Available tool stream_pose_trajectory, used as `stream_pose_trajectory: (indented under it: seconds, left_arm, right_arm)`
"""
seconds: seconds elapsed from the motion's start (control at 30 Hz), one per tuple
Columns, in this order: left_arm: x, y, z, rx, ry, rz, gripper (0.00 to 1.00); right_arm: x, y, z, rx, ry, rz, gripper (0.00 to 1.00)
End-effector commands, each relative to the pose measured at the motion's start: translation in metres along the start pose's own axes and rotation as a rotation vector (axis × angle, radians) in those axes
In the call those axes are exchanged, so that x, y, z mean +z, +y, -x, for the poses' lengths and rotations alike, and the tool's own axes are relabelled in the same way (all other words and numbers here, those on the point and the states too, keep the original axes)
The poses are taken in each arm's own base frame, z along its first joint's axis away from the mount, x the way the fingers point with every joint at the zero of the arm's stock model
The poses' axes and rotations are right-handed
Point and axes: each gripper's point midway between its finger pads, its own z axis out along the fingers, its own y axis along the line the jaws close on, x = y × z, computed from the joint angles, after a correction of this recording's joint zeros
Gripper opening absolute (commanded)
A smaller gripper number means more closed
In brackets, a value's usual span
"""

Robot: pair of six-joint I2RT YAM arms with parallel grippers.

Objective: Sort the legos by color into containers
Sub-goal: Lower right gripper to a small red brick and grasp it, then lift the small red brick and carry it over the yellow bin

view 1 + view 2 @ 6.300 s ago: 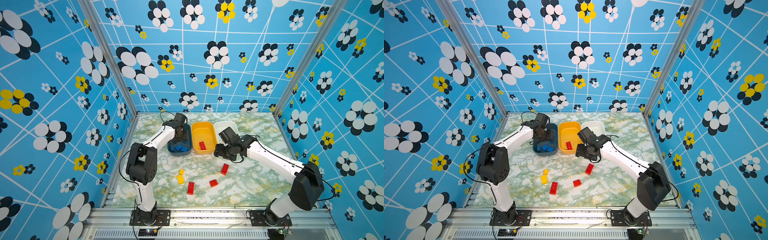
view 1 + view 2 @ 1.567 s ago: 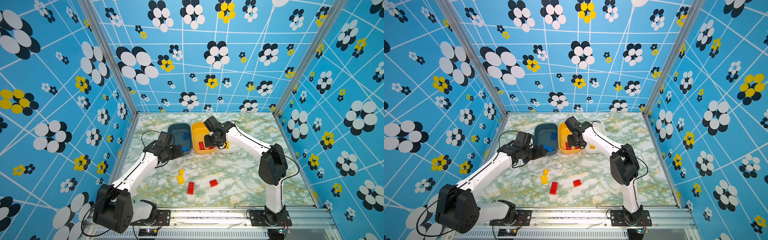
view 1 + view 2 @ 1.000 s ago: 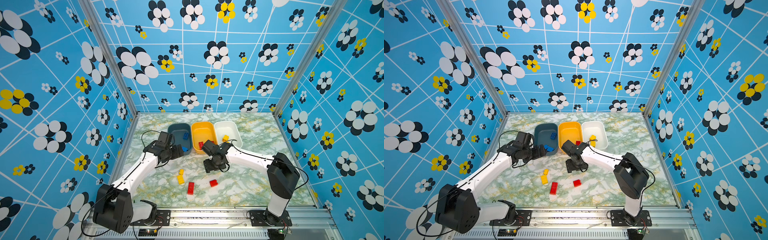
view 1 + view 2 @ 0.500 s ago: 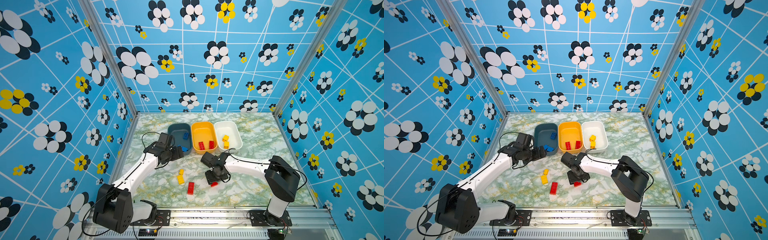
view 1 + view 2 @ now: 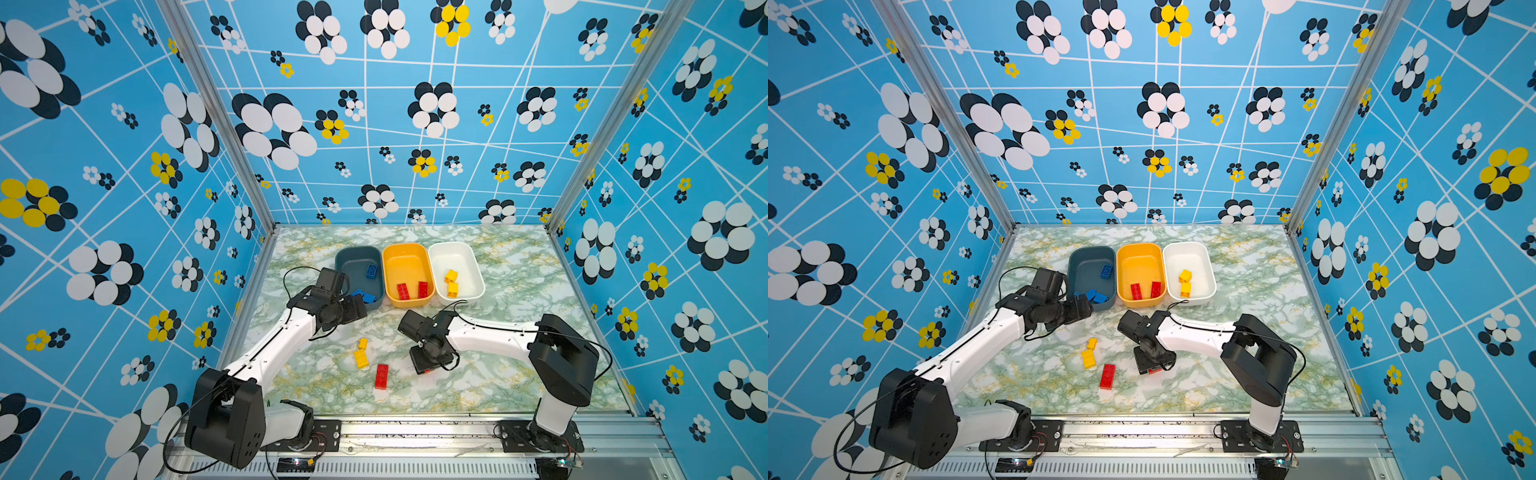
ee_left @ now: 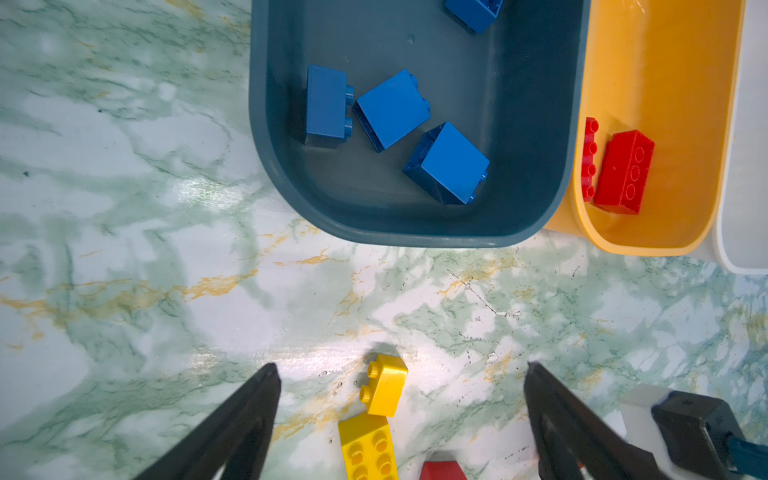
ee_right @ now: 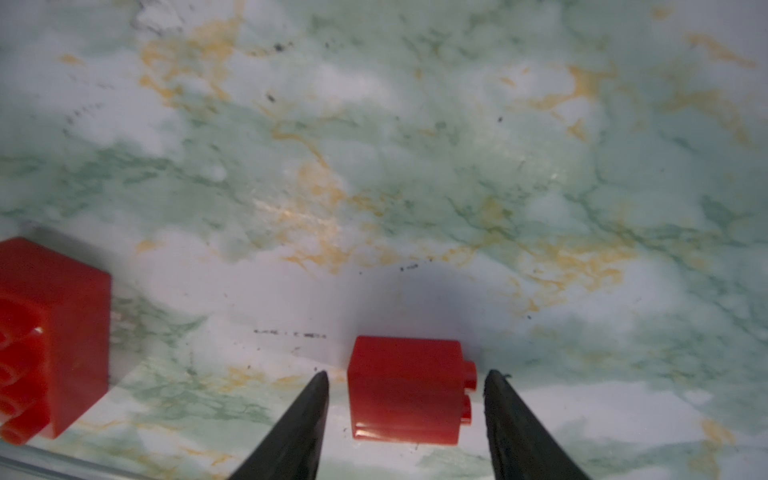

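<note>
Red lego [image 7: 405, 395] between parted jaws of right end effector [image 7: 407, 373]; left end effector [image 6: 400, 366] apart

Both top views look steeply down from high at the front onto the whole table [image 5: 519, 270]; the wrist cameras face it closely, the left sharing the teal tub [image 6: 511, 104].

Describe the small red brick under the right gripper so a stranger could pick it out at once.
On the green-veined marble tabletop, in front of the orange-yellow plastic tub, the right gripper points down. Between its black fingers lies a small square red plastic brick, tipped on its side. The only other loose red brick is oblong and lies uncovered, with no gripper over it.
</note>
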Motion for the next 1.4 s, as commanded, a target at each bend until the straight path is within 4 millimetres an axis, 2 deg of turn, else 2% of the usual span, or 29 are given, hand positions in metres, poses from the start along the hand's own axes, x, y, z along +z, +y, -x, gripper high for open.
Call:
stream_pose_trajectory:
  seconds: [0.0,0.2,0.3,0.37,0.53,0.7,0.9,1.0,1.2,1.23,1.37]
  left_arm:
    - [-0.003,0.001,-0.001,-0.010,-0.011,-0.004,0.93]
    - [-0.004,0.001,-0.001,-0.010,-0.016,-0.003,0.93]
    - [-0.005,0.001,-0.001,-0.010,-0.017,-0.004,0.93]
    - [-0.005,0.002,-0.001,-0.012,-0.018,-0.002,0.93]
    - [-0.006,0.003,-0.001,-0.010,-0.019,-0.001,0.93]
    - [-0.007,0.002,-0.001,-0.008,-0.021,-0.004,0.93]
    - [-0.009,0.003,-0.003,-0.008,-0.022,-0.005,0.93]
    - [-0.010,0.004,-0.004,-0.009,-0.024,-0.004,0.93]
    - [-0.013,0.005,-0.006,-0.018,-0.027,-0.004,0.93]
    - [-0.013,0.005,-0.006,-0.017,-0.030,-0.004,0.93]
    - [-0.014,0.005,-0.006,-0.016,-0.027,-0.004,0.93]
  right_arm:
    - [0.005,-0.007,-0.004,0.006,0.026,-0.049,0.57]
    - [0.007,-0.007,-0.004,0.005,0.034,-0.060,0.51]
    - [0.006,-0.008,-0.003,0.003,0.034,-0.066,0.41]
    - [0.005,-0.008,-0.001,0.006,0.028,-0.069,0.38]
    - [-0.007,-0.008,0.006,0.001,-0.002,-0.075,0.36]
    - [-0.028,-0.005,0.024,-0.003,-0.058,-0.067,0.35]
    - [-0.056,-0.011,0.063,0.036,-0.143,-0.030,0.35]
    - [-0.070,-0.018,0.090,0.060,-0.202,-0.024,0.34]
    - [-0.088,-0.034,0.147,0.106,-0.289,-0.026,0.35]
    - [-0.095,-0.035,0.163,0.119,-0.319,-0.015,0.35]
    - [-0.099,-0.046,0.204,0.145,-0.353,-0.019,0.35]
